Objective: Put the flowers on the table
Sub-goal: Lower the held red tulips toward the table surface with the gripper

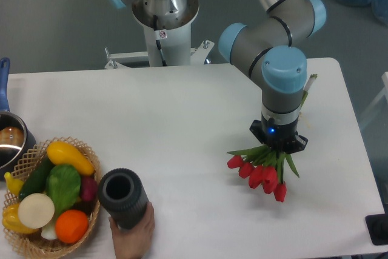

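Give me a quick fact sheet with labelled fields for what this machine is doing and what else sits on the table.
Held item: bunch of red tulips with green stems, buds pointing down-left
Gripper: over the tulip stems; jaws hidden, grip not visible
Surface: large white rectangular table
Left corner: woven wicker basket of colourful fruit and vegetables
Left edge: metal pot with blue handle
Front: human hand holding a dark ribbed cylinder

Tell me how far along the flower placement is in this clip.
Done: the flowers are over the right part of the table, low or touching it. In hand: the arm's hand sits right on the stems, apparently gripping them; its fingers are hidden, so the grip cannot be confirmed. Left: release the bunch and lift away.
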`<state>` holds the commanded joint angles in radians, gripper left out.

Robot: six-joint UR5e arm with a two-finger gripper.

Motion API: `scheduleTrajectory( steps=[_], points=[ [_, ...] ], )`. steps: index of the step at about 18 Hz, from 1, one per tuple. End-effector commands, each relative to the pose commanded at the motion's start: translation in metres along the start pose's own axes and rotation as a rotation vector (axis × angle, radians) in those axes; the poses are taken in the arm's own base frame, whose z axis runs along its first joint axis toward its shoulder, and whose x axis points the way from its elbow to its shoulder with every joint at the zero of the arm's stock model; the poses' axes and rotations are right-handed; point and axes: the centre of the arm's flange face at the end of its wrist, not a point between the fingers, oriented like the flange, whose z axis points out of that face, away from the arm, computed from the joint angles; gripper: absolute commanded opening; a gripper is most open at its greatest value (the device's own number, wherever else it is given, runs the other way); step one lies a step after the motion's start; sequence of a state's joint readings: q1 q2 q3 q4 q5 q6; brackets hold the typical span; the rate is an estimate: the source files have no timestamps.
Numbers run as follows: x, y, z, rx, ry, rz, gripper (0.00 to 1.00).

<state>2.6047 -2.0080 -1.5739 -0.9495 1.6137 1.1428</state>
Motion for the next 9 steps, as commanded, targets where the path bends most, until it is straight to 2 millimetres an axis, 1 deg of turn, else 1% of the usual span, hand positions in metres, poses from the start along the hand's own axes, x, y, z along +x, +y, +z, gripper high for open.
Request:
scheduleTrajectory(
  steps=[6,9],
  points=[
    [0.002,-0.001,0.003,-0.003,0.007,0.002,0.13],
    [0.004,-0.001,0.012,-0.011,0.018,0.009,0.13]
  ],
)
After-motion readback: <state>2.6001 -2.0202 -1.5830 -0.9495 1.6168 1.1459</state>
